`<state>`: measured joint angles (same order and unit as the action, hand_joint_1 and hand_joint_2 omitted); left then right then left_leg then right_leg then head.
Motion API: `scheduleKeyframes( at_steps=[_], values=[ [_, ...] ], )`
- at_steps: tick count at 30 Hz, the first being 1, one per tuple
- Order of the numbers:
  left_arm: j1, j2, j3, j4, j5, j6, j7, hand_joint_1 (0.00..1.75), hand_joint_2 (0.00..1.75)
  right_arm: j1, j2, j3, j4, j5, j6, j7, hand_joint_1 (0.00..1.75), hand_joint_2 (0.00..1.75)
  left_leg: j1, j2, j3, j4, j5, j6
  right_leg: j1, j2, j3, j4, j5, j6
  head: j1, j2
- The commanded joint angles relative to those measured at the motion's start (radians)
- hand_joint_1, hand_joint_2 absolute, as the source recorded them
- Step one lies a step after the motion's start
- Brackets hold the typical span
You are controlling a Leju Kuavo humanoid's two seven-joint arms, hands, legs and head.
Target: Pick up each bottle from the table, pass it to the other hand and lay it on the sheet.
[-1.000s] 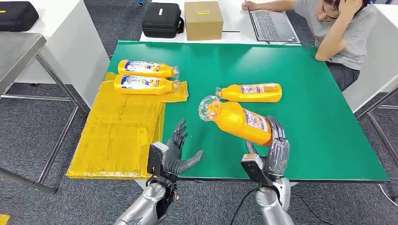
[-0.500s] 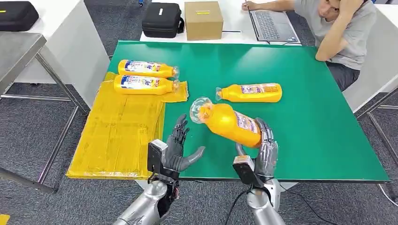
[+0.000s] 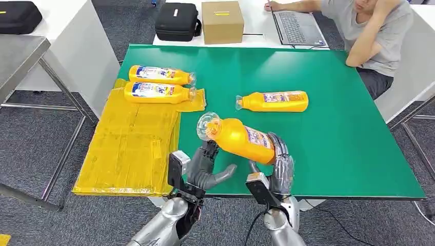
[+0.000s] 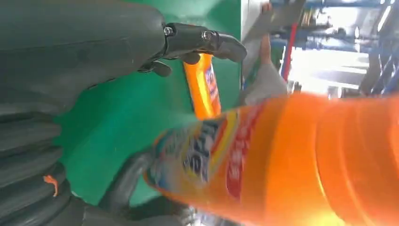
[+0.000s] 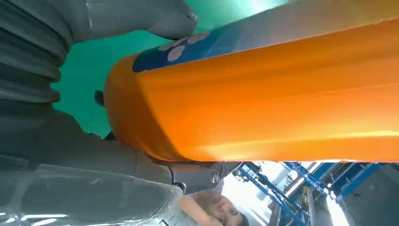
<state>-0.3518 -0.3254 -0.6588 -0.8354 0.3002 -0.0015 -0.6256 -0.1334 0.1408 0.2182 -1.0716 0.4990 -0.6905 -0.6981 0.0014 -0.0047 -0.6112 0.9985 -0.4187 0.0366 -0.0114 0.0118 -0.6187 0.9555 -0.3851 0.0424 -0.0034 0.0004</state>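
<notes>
My right hand (image 3: 279, 166) grips an orange bottle (image 3: 237, 138) by its base and holds it tilted above the green table (image 3: 333, 138), clear cap end pointing left. The same bottle (image 4: 282, 160) looms close in the left wrist view, and its orange body (image 5: 263, 94) lies against my right hand in the right wrist view. My left hand (image 3: 205, 166) is open just under the bottle's neck, fingers spread, holding nothing. Two bottles (image 3: 160, 75) (image 3: 158, 93) lie on the yellow sheet (image 3: 131, 148). One more bottle (image 3: 274, 101) lies on the table.
A person sits at the far right by a laptop (image 3: 297, 26). A cardboard box (image 3: 221, 21) and a black case (image 3: 178, 21) stand behind the green table. A grey table (image 3: 18, 56) is at the left.
My right hand has carried the bottle leftward and lower, toward my left hand. The left hand has shifted right and now sits under the bottle's neck.
</notes>
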Motion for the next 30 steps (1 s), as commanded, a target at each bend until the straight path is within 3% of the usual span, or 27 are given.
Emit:
scheduleKeyframes(
  at_steps=[1,13,24,30],
  values=[
    [-0.008,0.042,-0.091,-0.036,0.026,-0.045,0.038,0.0,1.75,-0.059,-0.016,0.03,0.079,-0.009,-0.008,0.0,1.75,1.75,0.0,0.002,0.005,0.0,-0.002,-0.002,0.0,0.001,0.005,0.0,-0.002,-0.002,0.0,0.0],
    [-0.003,0.062,-0.142,-0.057,0.038,-0.031,0.034,0.0,1.75,-0.076,-0.014,0.006,0.07,-0.007,-0.008,0.0,1.75,1.75,0.0,0.002,0.005,-0.001,-0.002,-0.002,0.0,0.001,0.004,0.0,-0.002,-0.001,0.0,0.0],
    [-0.058,0.024,-0.158,-0.017,0.033,0.072,-0.001,0.0,1.75,-0.125,0.033,0.125,0.095,-0.081,-0.008,0.0,1.75,1.75,0.0,0.003,0.004,0.0,-0.002,-0.002,0.0,0.002,0.003,0.001,-0.002,-0.002,0.0,0.0],
    [-0.099,-0.012,-0.144,0.009,0.043,0.112,-0.005,0.0,1.75,-0.155,0.056,0.108,0.131,-0.035,-0.008,0.0,1.75,1.75,0.0,0.001,0.002,0.0,-0.001,-0.001,0.0,0.0,0.001,0.001,-0.001,-0.001,0.0,0.0]
  ],
)
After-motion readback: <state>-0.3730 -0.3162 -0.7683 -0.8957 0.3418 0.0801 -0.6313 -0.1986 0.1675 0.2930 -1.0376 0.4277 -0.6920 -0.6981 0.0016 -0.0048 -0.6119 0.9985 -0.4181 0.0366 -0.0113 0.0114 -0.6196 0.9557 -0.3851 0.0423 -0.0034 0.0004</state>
